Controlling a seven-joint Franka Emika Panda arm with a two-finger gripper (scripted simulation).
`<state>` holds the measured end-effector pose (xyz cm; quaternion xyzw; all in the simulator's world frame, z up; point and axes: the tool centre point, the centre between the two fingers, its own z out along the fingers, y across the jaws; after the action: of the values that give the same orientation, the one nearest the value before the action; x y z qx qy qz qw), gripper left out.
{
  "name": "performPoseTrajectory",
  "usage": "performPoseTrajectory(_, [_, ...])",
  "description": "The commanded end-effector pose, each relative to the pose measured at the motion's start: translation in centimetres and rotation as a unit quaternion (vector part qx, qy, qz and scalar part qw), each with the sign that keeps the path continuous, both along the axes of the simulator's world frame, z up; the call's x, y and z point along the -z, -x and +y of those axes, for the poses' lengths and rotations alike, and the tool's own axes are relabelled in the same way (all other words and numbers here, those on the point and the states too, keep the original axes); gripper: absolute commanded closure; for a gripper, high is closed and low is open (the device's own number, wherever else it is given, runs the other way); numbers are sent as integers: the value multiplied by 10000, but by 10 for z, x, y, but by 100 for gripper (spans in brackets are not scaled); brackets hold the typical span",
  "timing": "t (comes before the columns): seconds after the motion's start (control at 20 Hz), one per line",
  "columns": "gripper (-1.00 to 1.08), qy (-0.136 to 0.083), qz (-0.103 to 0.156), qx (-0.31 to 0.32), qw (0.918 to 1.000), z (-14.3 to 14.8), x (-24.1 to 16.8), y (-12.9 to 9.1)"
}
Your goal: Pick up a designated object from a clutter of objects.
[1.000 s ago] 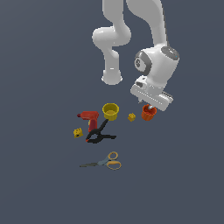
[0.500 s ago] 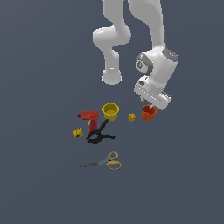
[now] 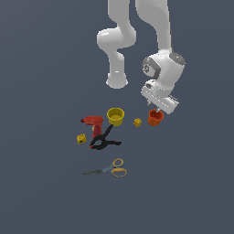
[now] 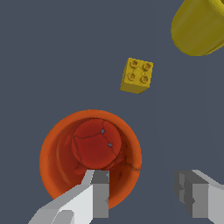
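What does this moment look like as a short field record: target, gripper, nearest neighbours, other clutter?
target: orange-red cup, upright, open mouth facing the wrist camera
gripper: gripper open, directly above the cup; one finger over the cup's rim, the other outside its wall
contact: cannot tell whether a finger touches the cup
nearest neighbours: yellow block apart from the cup; yellow cup beyond it
other clutter: red drill, black clamp, second yellow block, scissors
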<state>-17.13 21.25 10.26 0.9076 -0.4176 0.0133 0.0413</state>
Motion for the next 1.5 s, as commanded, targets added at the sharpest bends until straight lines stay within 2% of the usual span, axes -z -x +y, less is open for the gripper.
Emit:
performPoseTrajectory(0.0, [-20, -2, -4, 40, 10000, 1, 1, 2])
performPoseTrajectory(0.95, [-20, -3, -3, 47, 10000, -2, 31, 3])
performPoseTrajectory(1.0, [108, -3, -3, 47, 10000, -2, 31, 3])
performPoseTrajectory(1.45, [108, -3, -3, 47, 10000, -2, 31, 3])
